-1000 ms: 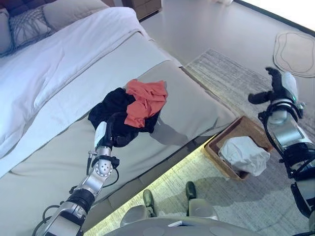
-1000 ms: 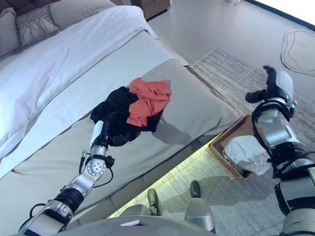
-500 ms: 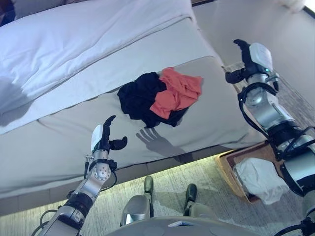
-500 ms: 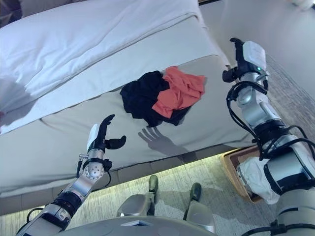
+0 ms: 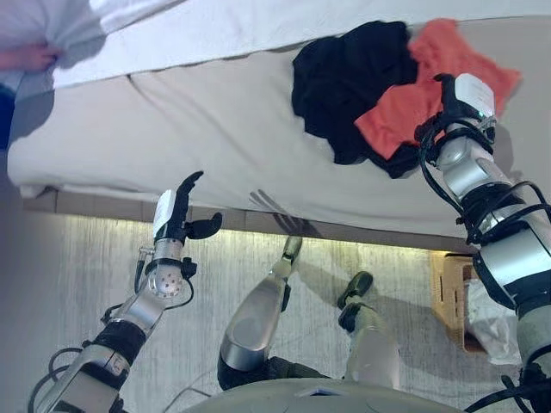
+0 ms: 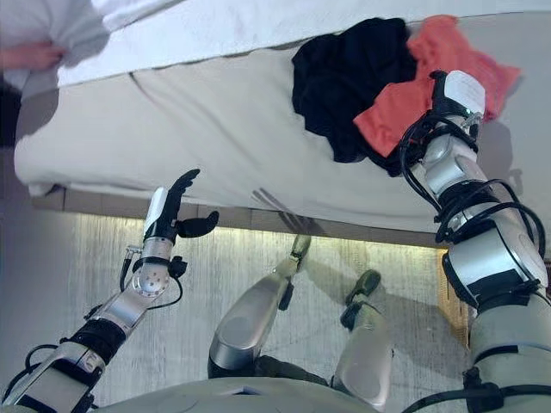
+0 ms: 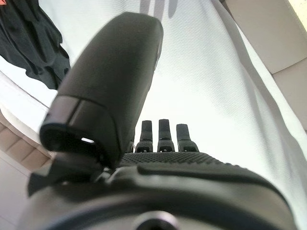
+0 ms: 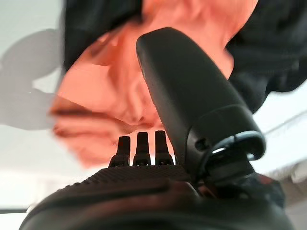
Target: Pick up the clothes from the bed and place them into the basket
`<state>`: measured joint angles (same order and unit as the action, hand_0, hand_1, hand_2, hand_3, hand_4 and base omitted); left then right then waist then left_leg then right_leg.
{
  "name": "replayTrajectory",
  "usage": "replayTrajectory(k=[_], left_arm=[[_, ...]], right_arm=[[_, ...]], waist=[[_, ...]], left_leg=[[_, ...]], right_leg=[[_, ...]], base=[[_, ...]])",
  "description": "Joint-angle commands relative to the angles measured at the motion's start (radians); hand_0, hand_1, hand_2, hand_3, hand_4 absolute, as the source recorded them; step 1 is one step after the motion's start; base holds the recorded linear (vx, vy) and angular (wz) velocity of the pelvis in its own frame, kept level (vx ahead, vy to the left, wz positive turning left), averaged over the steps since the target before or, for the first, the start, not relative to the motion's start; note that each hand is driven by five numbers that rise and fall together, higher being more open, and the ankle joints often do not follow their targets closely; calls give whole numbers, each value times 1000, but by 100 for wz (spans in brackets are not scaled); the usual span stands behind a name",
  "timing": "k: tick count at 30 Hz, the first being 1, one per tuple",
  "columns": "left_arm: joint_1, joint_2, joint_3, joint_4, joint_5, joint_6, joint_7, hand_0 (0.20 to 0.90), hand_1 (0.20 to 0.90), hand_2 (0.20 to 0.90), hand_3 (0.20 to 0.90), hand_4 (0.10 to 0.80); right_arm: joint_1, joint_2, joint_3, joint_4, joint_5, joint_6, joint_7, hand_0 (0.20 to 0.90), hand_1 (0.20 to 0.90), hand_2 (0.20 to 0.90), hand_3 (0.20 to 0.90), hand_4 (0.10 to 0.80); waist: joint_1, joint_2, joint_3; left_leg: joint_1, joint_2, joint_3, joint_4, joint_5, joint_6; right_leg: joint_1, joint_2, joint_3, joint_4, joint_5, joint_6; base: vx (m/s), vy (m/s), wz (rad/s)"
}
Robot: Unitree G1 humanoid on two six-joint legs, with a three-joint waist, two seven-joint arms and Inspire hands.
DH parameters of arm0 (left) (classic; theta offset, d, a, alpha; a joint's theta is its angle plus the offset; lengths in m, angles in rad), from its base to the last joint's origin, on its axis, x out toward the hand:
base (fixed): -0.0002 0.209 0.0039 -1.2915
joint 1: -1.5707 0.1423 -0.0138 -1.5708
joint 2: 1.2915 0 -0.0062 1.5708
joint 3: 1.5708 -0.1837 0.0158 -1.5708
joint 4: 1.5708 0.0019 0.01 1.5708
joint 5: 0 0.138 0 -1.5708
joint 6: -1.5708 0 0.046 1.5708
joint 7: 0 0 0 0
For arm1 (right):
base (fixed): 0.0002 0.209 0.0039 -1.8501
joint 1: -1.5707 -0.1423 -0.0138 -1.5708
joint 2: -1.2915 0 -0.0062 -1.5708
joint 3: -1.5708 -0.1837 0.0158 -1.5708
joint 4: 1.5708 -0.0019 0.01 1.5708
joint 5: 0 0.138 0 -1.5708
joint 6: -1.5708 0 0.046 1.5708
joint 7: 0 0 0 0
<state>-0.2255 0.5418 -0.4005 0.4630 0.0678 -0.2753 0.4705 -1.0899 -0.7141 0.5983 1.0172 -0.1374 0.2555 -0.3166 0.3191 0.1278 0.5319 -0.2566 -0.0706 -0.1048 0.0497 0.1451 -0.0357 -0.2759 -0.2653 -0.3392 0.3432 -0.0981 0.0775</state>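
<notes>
A black garment [image 5: 349, 73] and an orange garment [image 5: 398, 116] lie bunched together on the grey bed cover [image 5: 215, 129], near the bed's front edge. My right hand [image 5: 461, 93] is open and hovers over the orange garment, which shows just past the straight fingers in the right wrist view [image 8: 120, 91]. My left hand [image 5: 176, 213] is open and empty, held up in front of the bed's edge; its wrist view shows the pale bed cover [image 7: 206, 86] and the black garment [image 7: 29, 38]. The brown basket [image 5: 449, 292] stands on the floor at the right with a white cloth [image 5: 492, 314] in it.
A white duvet [image 5: 215, 21] covers the far part of the bed. A pinkish shape, perhaps a person's hand [image 5: 30, 58], lies at the bed's far left. A pale rug [image 5: 86, 284] lies on the floor along the lit bed base.
The whole picture has shifted, so the camera has moved. My right hand has come over the orange garment. My left hand stays open and raised.
</notes>
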Motion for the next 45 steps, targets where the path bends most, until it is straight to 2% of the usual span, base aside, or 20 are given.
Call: replayTrajectory(k=[1,8,9,10,11,21,28,29,31,38,41,43,45], left_arm=[[-5,72,12,-143,-27,-81,33,900,900,900,900,800],[32,87,5,-171,-34,-92,44,900,900,900,900,800],[38,89,7,-173,-37,-96,42,900,900,900,900,800],[42,90,9,-174,-38,-98,41,900,900,900,900,800],[48,94,11,-181,-38,-99,37,900,900,900,900,800],[66,99,10,-196,-39,-88,48,900,900,900,900,800],[67,104,27,-186,-36,-93,39,900,900,900,900,800],[62,104,30,-186,-36,-90,39,900,900,900,900,800],[55,103,33,-187,-38,-78,39,900,900,900,900,800],[67,97,43,-170,-31,-41,27,900,900,900,900,800],[79,91,53,-158,-27,-23,23,900,900,900,900,800],[91,84,57,-142,-21,12,20,900,900,900,900,800],[94,83,55,-133,-21,24,17,900,900,900,900,800]], right_arm=[[-193,-51,92,-8,-17,9,-37,900,900,900,900,800],[-204,-59,106,61,-3,42,-24,900,900,900,900,800],[-212,-64,109,69,-7,44,-18,754,754,754,730,630],[-216,-66,111,73,-8,43,-17,566,566,566,510,410],[-223,-72,113,77,-3,47,-16,300,300,300,200,100],[-225,-101,113,88,-25,58,-6,300,300,300,200,100],[-216,-113,110,63,-9,48,-17,300,300,300,200,100],[-218,-114,108,62,-6,44,-21,300,300,300,200,100],[-214,-121,102,50,3,35,-25,300,300,300,200,100],[-150,-161,52,-42,77,-24,-87,300,300,300,200,100],[-117,-187,6,-129,116,-58,-152,300,300,300,200,100],[-94,-225,-45,-242,150,-58,-168,300,300,300,200,100],[-88,-240,-68,-268,168,-64,-168,300,300,300,200,100]], waist=[[4,-13,-12],[18,-4,-12],[19,-3,-12],[19,-3,-12],[21,-3,-12],[8,-12,-12],[-13,-32,-12],[-17,-33,-12],[-27,-41,-17],[-71,-87,-110],[-100,-111,-165],[-133,-136,-227],[-144,-144,-247]], left_leg=[[-67,13,-13,178,-158,45],[-123,10,-21,206,-162,60],[-128,9,-21,209,-162,61],[-132,9,-20,212,-163,61],[-140,9,-18,218,-164,61],[-135,21,7,231,-171,65],[-38,44,36,162,-161,57],[-32,49,42,149,-139,60],[10,58,54,128,-139,55],[139,95,98,33,-141,36],[184,109,123,-10,-135,30],[236,125,151,-58,-127,19],[255,129,160,-74,-125,16]], right_leg=[[1,-10,12,83,-33,-28],[-63,-6,9,126,-41,-28],[-69,-4,8,129,-41,-30],[-73,-4,8,131,-42,-30],[-80,-4,6,135,-43,-30],[-82,4,15,148,-45,-33],[-1,22,26,66,-22,-22],[9,24,17,39,5,-29],[54,29,22,1,12,-28],[187,54,45,-146,51,-15],[227,68,66,-203,75,-9],[269,82,88,-257,96,-1],[284,87,95,-276,103,1]], base=[[1,-19,14],[-27,8,7],[-43,25,-1],[-52,22,-2],[-50,13,-2],[-37,11,-3],[-36,0,-11],[-75,34,-17],[-32,26,-16],[58,10,-13],[74,35,-28],[151,42,-21],[103,24,-28]])
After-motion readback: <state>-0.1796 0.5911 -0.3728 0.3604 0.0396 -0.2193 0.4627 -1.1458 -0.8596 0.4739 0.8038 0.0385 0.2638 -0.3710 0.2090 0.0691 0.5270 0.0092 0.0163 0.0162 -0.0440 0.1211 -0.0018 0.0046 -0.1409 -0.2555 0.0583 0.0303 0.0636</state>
